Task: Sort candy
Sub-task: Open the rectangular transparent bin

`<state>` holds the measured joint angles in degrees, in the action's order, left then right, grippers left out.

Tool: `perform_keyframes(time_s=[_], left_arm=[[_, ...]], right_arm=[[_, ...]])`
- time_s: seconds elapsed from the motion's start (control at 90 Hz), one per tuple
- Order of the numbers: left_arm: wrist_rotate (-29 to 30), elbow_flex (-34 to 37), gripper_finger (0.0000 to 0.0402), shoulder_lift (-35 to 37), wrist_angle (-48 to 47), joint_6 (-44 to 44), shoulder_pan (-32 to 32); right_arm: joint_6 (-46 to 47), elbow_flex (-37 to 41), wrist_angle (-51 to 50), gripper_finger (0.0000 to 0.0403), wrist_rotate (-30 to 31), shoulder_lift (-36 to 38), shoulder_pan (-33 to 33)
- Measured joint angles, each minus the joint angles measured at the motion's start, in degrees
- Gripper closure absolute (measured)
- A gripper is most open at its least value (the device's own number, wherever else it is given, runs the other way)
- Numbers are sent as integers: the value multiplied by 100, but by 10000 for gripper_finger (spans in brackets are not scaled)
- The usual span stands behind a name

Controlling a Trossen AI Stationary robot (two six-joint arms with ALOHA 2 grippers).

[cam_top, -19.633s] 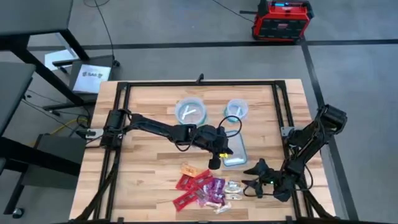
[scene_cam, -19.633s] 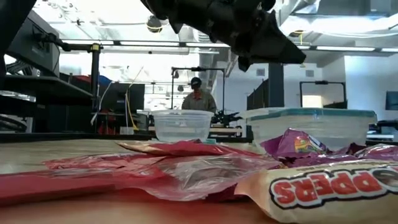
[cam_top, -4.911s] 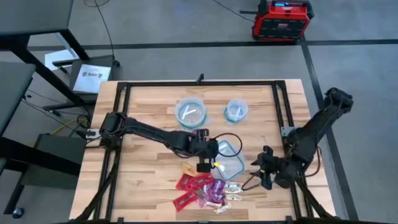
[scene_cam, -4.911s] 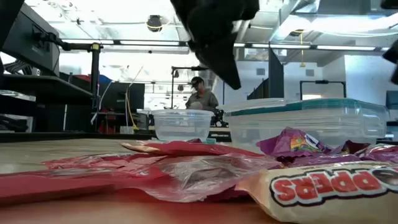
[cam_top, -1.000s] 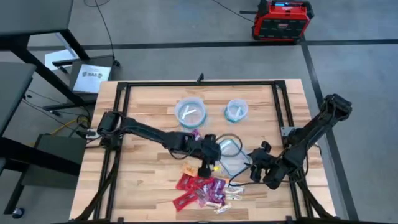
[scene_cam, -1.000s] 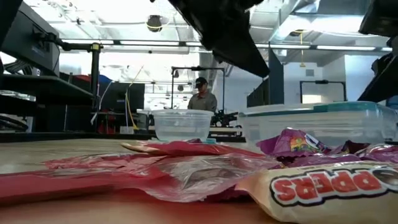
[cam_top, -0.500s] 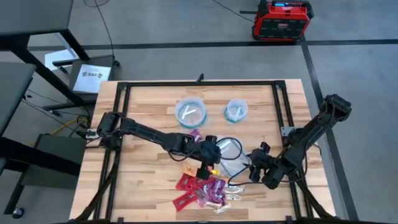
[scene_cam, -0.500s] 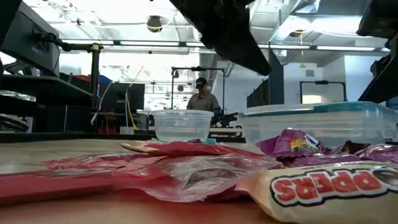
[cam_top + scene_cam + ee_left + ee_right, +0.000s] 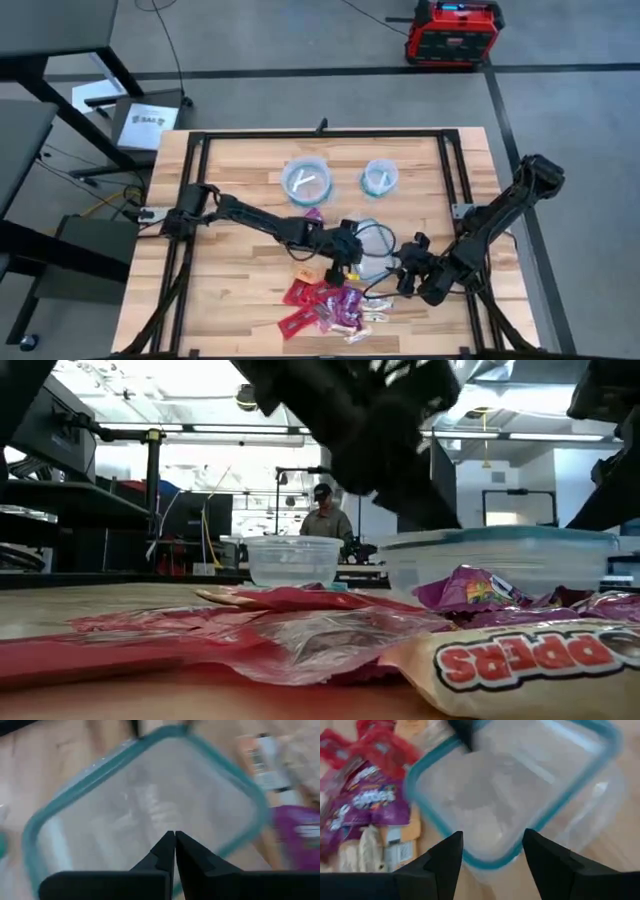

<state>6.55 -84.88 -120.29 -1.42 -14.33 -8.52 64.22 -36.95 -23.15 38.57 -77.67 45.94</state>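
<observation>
The bench (image 9: 240, 170) is a big wooden slab inside a black frame. Both arms reach in toward its middle, the left from 9 o'clock, the right from about 4 o'clock.

Next biggest is the clear rectangular tub (image 9: 372, 252) with the teal-rimmed lid, just right of centre, between the two end effectors. Two round bowls sit up at 12 o'clock: the wider bowl (image 9: 308, 180) and the smaller bowl (image 9: 380, 176), each with something pale inside.

The left end effector (image 9: 175, 842) hangs right over the tub, fingers pressed together, nothing between them as far as the wrist view shows. The right end effector (image 9: 492, 847) comes at the lid's rim from the other side, fingers spread wide and empty, with the lid's edge sitting in the gap.

The candy (image 9: 335, 305) is still a heap of red, purple, orange and pale wrappers on the bench at 6 o'clock, just below the tub; one pinkish piece (image 9: 313, 215) lies near the wider bowl. The tub looks empty.

Looks like the step in hand is working the tub's lid, not sorting yet. Next move probably needs the right fingers to close on the rim, or back off, so an arm can drop to the heap and single out one wrapper.
</observation>
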Motion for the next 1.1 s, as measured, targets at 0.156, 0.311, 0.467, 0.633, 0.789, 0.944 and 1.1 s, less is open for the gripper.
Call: perform_keyframes(time_s=[0.156,0.311,0.467,0.633,0.789,0.944,1.1], left_arm=[[49,17,402,195,-62,-9,88],[17,11,402,587,-37,98,0],[-30,13,402,662,-32,197,-47],[-402,13,402,667,-21,194,92],[-888,13,402,667,14,179,258],[-1283,27,402,457,96,51,426],[-1584,19,402,190,410,-10,530]], right_arm=[[-200,-188,-217,207,-174,195,299],[151,-283,52,207,-537,207,955],[636,-167,1177,200,1031,-549,1496],[961,-153,2376,175,2409,-1804,1330],[1328,-151,3379,164,2594,-2730,1015],[1778,-151,3592,164,2586,-3158,944],[1966,-146,3267,164,2742,-3220,900]])
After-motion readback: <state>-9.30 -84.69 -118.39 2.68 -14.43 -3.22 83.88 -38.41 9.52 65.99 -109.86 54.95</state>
